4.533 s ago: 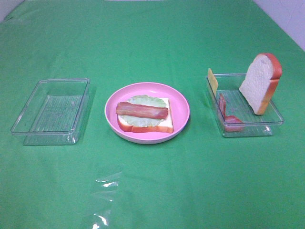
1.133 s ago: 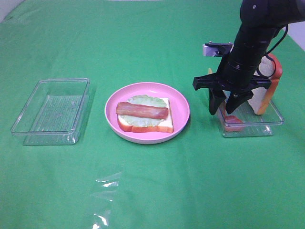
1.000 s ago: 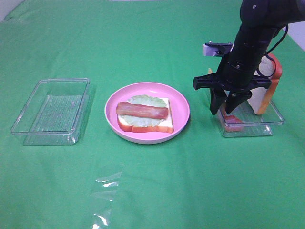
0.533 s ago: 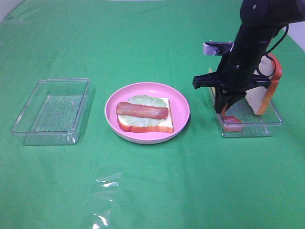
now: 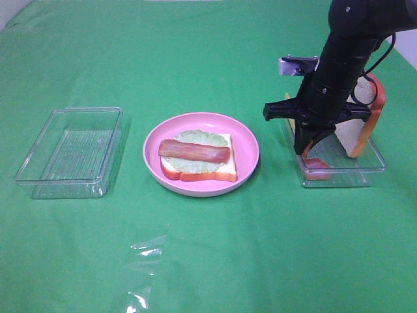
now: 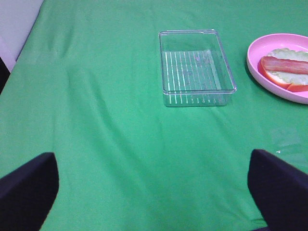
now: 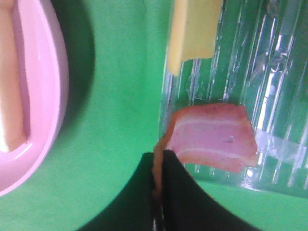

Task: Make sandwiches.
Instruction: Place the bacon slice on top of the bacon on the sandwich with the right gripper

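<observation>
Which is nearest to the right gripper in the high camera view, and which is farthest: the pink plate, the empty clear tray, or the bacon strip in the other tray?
1. Bacon strip: in the right-hand tray, pinched by the right gripper.
2. Pink plate: in the middle.
3. Empty clear tray: far left.

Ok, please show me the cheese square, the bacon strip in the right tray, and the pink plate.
cheese square (image 7: pixel 192 33): right wrist view, middle of its yellow face.
bacon strip (image 7: pixel 214 137): right wrist view, middle of its striped face.
pink plate (image 5: pixel 245 151): exterior high view, bare pink part near its right rim.
</observation>
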`<act>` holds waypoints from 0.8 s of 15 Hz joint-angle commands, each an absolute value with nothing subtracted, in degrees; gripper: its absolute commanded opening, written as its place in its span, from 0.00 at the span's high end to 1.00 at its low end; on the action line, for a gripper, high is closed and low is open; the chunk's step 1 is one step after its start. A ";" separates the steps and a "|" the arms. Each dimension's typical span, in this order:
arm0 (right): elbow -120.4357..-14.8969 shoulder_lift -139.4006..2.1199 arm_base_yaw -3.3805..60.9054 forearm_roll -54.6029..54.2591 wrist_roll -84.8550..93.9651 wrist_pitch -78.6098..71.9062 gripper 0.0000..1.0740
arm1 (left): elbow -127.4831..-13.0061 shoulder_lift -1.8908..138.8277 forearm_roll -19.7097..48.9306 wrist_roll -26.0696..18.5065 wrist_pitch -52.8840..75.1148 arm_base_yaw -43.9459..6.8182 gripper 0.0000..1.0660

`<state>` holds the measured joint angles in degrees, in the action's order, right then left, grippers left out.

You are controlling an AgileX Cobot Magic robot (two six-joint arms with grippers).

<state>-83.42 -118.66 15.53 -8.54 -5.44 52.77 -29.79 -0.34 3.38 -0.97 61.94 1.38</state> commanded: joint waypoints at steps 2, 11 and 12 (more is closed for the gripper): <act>-83.59 -118.26 15.47 -8.77 -6.42 53.74 0.96 | -29.62 -1.38 3.72 -0.74 61.82 1.55 0.06; -83.59 -117.17 15.47 -8.14 -6.42 53.97 1.00 | -29.62 -1.38 3.72 -0.74 61.82 1.55 0.06; -83.59 -117.17 15.47 -8.14 -6.42 53.97 1.00 | -29.62 -1.38 3.72 -0.74 61.82 1.55 0.06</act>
<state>-83.42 -117.40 15.53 -8.48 -5.90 53.46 -29.79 -0.34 3.38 -0.97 61.94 1.38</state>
